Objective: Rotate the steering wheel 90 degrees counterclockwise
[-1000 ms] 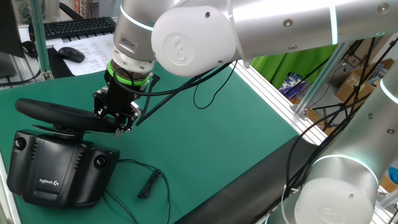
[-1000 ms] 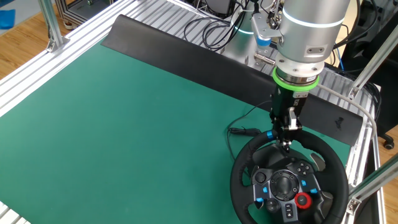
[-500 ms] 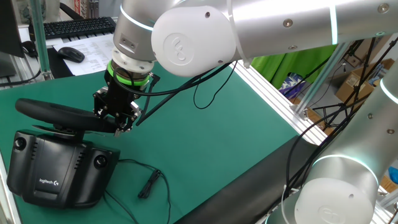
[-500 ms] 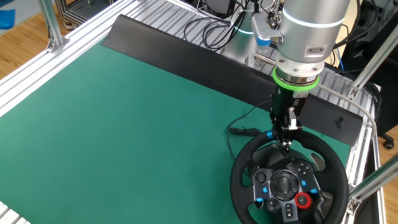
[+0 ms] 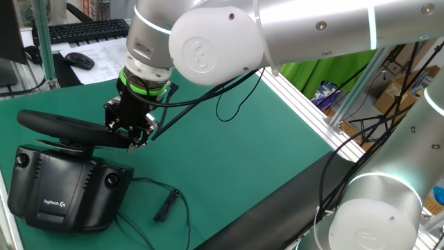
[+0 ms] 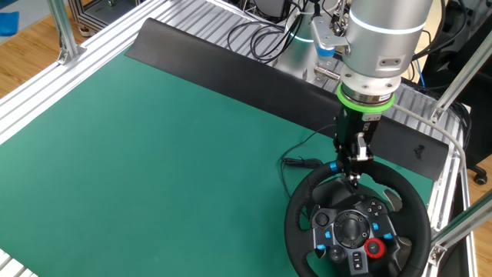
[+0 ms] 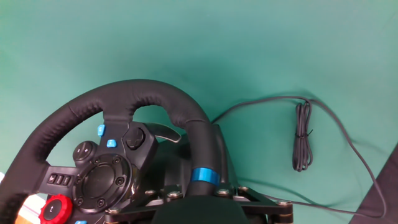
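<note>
Gripper (image 5: 135,139) first: from one fixed view it hangs from the silver arm, pointing steeply down, with its fingertips at the near end of the steering wheel (image 5: 69,128). The rim shows edge-on here, a dark bar tilted above the bulky black base (image 5: 62,191), which sits on the green mat (image 5: 243,146) with a cable (image 5: 170,201) trailing beside it. The fingertips appear to straddle the rim, but this angle does not show whether they press on it.

From the other fixed view, the gripper (image 6: 354,171) comes down onto the top of the steering wheel (image 6: 307,201), right beside the small blue stripe (image 6: 334,166). The jaws look narrowed around the rim at that spot. The stripe sits at the very top and the red button (image 6: 373,248) low down, so the wheel seems to stand in its centred position.

From the hand view, the steering wheel (image 7: 137,99) fills the lower left, and the blue stripe (image 7: 205,176) lies just ahead of the gripper body at the bottom edge. The fingertips themselves are out of frame. A bundled cable (image 7: 302,137) lies on the mat to the right.

Judging from all this, the grasp is probably made, and what is left is to let go and lift off the wheel.
</note>
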Action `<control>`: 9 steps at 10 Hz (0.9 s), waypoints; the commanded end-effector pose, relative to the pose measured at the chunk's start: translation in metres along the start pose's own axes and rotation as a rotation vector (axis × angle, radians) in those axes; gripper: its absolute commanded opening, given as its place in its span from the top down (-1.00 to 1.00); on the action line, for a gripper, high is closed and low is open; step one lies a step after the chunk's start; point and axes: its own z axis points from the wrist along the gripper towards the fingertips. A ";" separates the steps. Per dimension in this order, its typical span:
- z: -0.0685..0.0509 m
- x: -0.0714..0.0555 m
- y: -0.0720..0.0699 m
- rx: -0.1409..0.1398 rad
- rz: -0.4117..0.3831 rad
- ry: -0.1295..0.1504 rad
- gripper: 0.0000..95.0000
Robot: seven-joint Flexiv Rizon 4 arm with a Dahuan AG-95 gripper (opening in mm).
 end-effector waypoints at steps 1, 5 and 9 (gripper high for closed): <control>-0.001 0.001 0.001 -0.001 0.000 0.000 0.60; -0.024 -0.007 -0.003 0.079 -0.055 0.013 -1.00; -0.023 -0.011 -0.003 0.093 -0.177 -0.029 -1.00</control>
